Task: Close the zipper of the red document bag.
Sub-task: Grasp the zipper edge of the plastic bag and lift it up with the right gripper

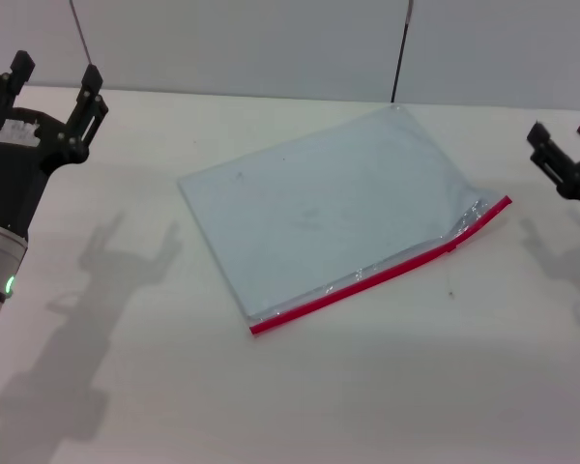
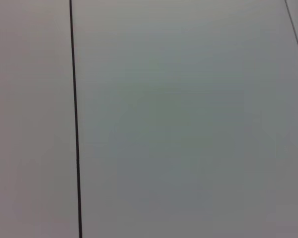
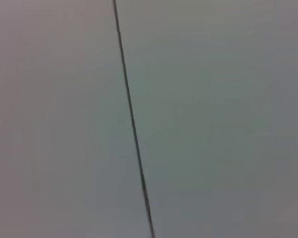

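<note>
The red document bag (image 1: 329, 208) lies flat and slantwise in the middle of the white table, a translucent pale blue-grey pouch. Its zipper (image 1: 377, 280) is the bright red strip along the near long edge; a small slider (image 1: 453, 247) sits toward the strip's right end, where the plastic looks crinkled. My left gripper (image 1: 56, 72) is raised at the far left, open, with nothing between its fingers, well away from the bag. At the right edge of the head view my right gripper (image 1: 564, 139) is also open and empty, to the right of the bag.
Both wrist views show only a plain grey wall panel with a thin dark seam (image 2: 75, 124) (image 3: 132, 124). The back wall (image 1: 271, 43) rises behind the table's far edge. The grippers' shadows fall on the bare tabletop (image 1: 300, 396).
</note>
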### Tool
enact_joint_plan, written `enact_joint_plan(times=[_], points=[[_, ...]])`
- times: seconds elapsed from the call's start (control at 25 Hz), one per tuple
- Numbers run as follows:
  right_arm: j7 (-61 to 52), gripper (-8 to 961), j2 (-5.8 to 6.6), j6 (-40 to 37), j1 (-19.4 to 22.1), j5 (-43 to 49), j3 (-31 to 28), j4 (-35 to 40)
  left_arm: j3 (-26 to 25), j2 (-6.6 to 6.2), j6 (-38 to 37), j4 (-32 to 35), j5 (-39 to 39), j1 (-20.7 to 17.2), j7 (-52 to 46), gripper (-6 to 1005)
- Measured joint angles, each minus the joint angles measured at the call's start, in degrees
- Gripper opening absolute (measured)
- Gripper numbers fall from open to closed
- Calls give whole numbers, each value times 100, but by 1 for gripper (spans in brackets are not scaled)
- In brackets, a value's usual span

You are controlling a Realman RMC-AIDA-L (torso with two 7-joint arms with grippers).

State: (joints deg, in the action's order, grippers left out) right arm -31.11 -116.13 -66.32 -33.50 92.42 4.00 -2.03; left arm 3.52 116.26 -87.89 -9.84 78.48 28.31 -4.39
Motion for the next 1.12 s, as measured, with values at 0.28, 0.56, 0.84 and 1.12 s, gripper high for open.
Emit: enact_joint_plan(times=[0.28, 0.56, 0.84, 1.12], points=[[-2140, 781, 7, 770, -127, 1086, 399, 816, 0, 2, 0, 0, 0, 2, 0, 774], [-3172, 782, 29, 1415, -360, 2166, 411, 974, 0, 2, -1, 0, 0, 8, 0, 775], [-3637, 781, 30, 1737, -483, 2669, 471, 972, 0, 2, -1, 0, 0, 17, 0, 775], [-3771, 777, 17, 1753, -609, 2710, 678, 915, 0, 2, 5, 0, 0, 17, 0, 776]])
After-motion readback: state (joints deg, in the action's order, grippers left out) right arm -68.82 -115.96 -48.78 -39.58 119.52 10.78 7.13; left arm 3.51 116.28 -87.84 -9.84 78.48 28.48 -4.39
